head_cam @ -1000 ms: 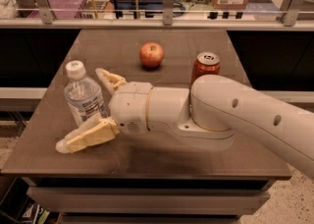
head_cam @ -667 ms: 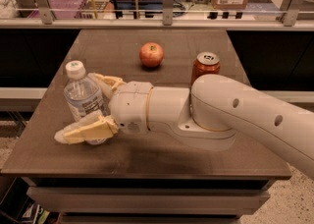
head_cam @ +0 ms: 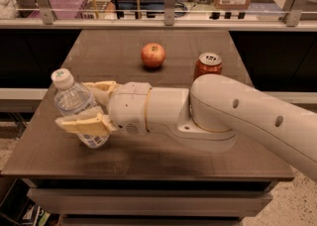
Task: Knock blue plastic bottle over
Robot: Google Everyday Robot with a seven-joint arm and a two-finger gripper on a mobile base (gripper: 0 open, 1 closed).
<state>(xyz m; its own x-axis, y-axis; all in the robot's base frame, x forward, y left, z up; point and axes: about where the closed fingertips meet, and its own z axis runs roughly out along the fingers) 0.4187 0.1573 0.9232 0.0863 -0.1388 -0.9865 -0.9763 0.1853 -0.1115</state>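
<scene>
The blue plastic bottle (head_cam: 73, 102), clear with a white cap and a pale label, stands at the table's left side and leans to the left, cap toward the table edge. My gripper (head_cam: 77, 104) is open and straddles it. The near finger (head_cam: 81, 123) lies across the bottle's lower front. The far finger (head_cam: 101, 87) is behind the bottle. The white arm reaches in from the right.
A red apple (head_cam: 153, 55) sits at the middle back of the brown table (head_cam: 148, 160). A red soda can (head_cam: 208, 65) stands right of it, just behind my arm. The table's left edge is close to the bottle. Shelving and boxes lie beyond.
The gripper has shifted left and its fingers have come closer around the bottle. The bottle, upright before, now tilts to the left.
</scene>
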